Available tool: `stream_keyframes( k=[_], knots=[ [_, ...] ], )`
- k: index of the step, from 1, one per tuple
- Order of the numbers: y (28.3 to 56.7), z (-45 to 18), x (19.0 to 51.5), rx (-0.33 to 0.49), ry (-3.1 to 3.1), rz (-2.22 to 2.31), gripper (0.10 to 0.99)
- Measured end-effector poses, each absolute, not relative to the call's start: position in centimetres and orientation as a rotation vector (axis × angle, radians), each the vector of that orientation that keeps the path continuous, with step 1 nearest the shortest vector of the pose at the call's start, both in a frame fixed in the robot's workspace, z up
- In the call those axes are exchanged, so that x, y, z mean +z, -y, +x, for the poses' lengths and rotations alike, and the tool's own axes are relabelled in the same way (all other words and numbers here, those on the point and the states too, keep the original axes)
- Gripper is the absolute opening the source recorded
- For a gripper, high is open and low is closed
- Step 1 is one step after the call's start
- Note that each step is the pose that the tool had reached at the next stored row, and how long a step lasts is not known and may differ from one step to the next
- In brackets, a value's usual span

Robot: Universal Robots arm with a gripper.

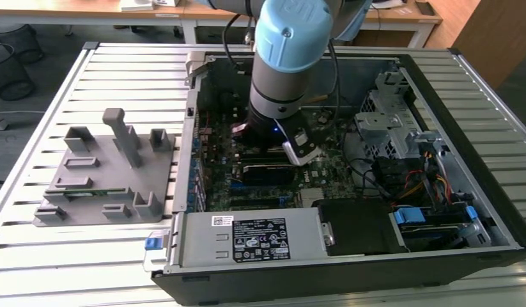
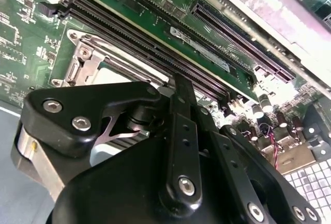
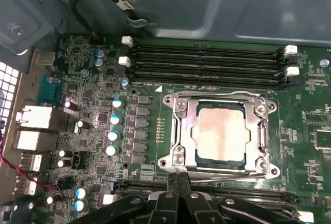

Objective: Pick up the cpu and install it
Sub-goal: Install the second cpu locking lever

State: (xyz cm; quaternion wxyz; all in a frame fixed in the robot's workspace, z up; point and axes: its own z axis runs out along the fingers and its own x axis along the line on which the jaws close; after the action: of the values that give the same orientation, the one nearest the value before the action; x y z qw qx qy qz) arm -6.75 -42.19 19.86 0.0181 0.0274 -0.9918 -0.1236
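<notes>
My tool (image 3: pixel 178 195) hangs inside the open computer case (image 1: pixel 467 70), its fingers drawn together to a narrow tip and holding nothing, just beside the socket frame (image 3: pixel 178 131). The cpu (image 3: pixel 220 133) lies flat in that socket on the motherboard (image 3: pixel 93 131), metal top upward. I judge the risks to be the tip catching the frame, or the chip seating slightly askew against the contacts beneath.

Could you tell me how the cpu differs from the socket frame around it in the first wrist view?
The cpu is a flat, plain plate with a dull coppery-silver sheen; the socket frame is bright metal, shaped, with screws at its corners. The cpu lies inside; the frame rings it. Both are squarish and lie flat on the motherboard.
</notes>
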Motion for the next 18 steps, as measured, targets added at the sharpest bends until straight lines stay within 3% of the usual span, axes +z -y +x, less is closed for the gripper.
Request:
stream_keyframes(
  k=[18],
  knots=[
    [42.19,-7.47,19.1,-0.458,3.071,0.086,0.106]
  ],
)
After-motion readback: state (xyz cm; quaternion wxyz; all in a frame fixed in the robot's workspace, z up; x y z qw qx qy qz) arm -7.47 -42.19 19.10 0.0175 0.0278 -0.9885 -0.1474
